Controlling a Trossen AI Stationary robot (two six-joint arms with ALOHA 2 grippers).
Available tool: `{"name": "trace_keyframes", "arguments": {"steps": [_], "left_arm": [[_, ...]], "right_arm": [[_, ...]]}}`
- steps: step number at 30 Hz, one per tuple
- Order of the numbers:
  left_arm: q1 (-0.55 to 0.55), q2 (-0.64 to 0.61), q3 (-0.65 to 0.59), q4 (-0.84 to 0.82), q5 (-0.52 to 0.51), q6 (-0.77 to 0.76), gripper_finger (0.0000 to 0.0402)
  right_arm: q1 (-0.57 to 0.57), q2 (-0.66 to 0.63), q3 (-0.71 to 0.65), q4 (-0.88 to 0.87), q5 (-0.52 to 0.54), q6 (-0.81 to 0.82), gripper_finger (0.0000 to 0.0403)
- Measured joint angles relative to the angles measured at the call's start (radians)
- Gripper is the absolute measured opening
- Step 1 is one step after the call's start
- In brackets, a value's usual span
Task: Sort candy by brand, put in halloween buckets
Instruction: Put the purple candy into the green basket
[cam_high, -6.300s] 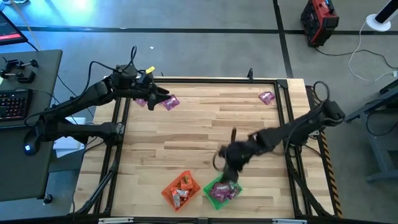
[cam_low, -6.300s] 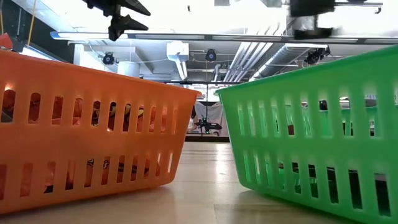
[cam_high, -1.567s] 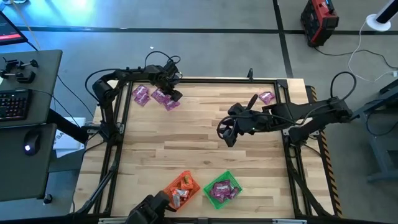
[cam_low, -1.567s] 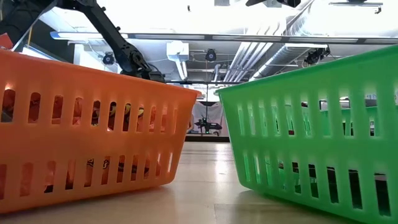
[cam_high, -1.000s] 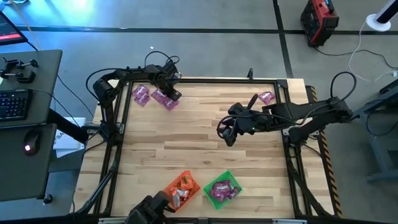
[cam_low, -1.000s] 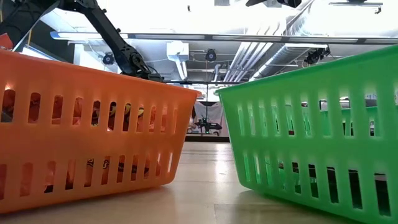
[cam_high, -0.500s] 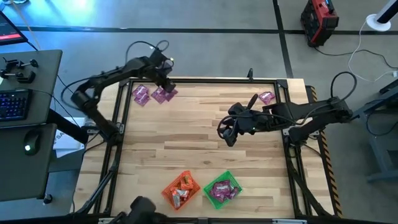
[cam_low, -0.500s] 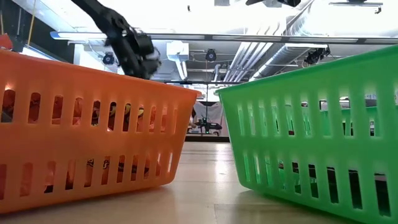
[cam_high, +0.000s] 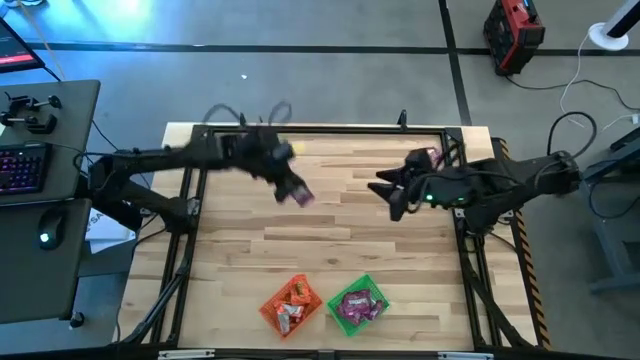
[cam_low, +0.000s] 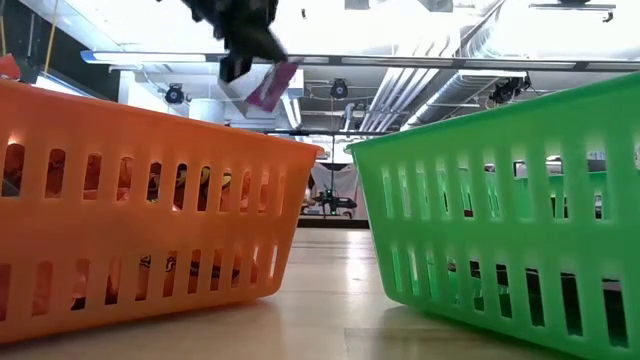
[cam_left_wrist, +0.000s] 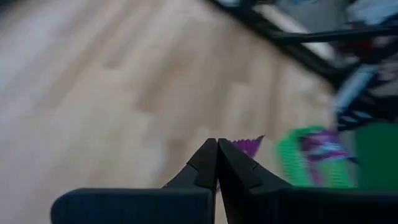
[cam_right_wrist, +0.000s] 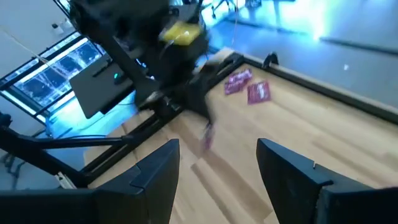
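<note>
Left gripper (cam_high: 296, 191), upper centre, pinches a purple candy packet (cam_high: 303, 197) by its edge; a swing could shed it. Right gripper (cam_high: 385, 192) waits, jaws wide.

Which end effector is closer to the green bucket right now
Left, though only narrowly. The left end effector, shut on a purple candy, hangs over mid-table beyond the green bucket; the right end effector is open, off toward the far right.
</note>
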Motion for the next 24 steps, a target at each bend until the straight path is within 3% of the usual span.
{"name": "trace_keyframes", "arguments": {"steps": [7,12,17,24], "left_arm": [[-0.346,0.094,-0.019,0.346,-0.138,-0.246,0.0],[-0.48,0.235,-0.017,0.644,-0.185,-0.368,0.0],[-0.559,0.388,0.049,0.683,-0.23,-0.436,0.0],[-0.615,0.572,0.181,0.695,-0.243,-0.416,0.0]], "right_arm": [[0.035,-0.058,0.0,-0.029,0.077,-0.08,0.0208],[0.035,-0.058,0.0,-0.065,0.009,-0.12,0.0208],[0.036,-0.058,0.0,-0.1,-0.024,-0.133,0.0208],[0.035,-0.058,0.0,-0.122,-0.026,-0.174,0.0208]]}}
